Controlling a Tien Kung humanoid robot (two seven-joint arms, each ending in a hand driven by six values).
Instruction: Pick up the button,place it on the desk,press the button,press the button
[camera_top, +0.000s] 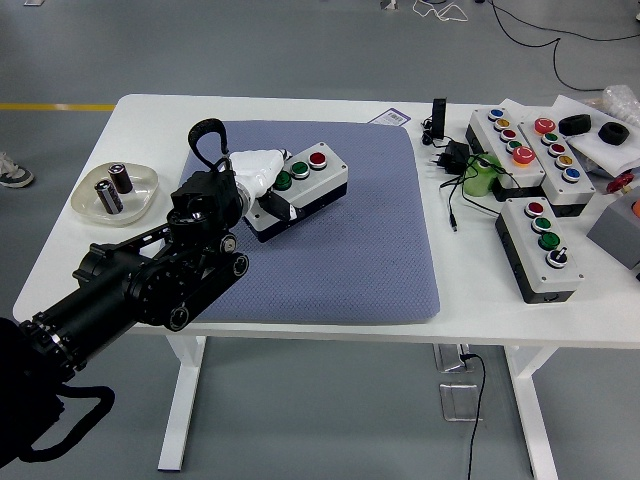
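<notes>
- Button box (300, 188), the grey-and-black one with a red and two green caps, sits in my left hand (250, 175) over the upper left part of the blue-grey mat (350, 250).
- My white fingers (255, 162) wrap its left end, curled closed on the housing; the right end sticks out free toward the mat's middle.
- Whether the box is a little above the mat or already touching it, I cannot tell from this angle; it looks tilted, right end up the picture.
- Step in hand, as I judge it: carrying the box to set it down. The picking up looks done, the placing not yet, and neither press has begun.
- Next move calls for lowering the box flat onto the mat with the caps facing up, then loosening my fingers without dragging it sideways.
- After that I need one fingertip over a cap, pushing straight down so the box does not tip or slide on the soft mat.
- Other button boxes (540, 245) lie at the table's (480, 300) right side, well apart from mine.
- A dish (115, 195) with two small cylinders sits near my forearm at the left; I should keep my arm off it.
- My right arm does not show.
</notes>
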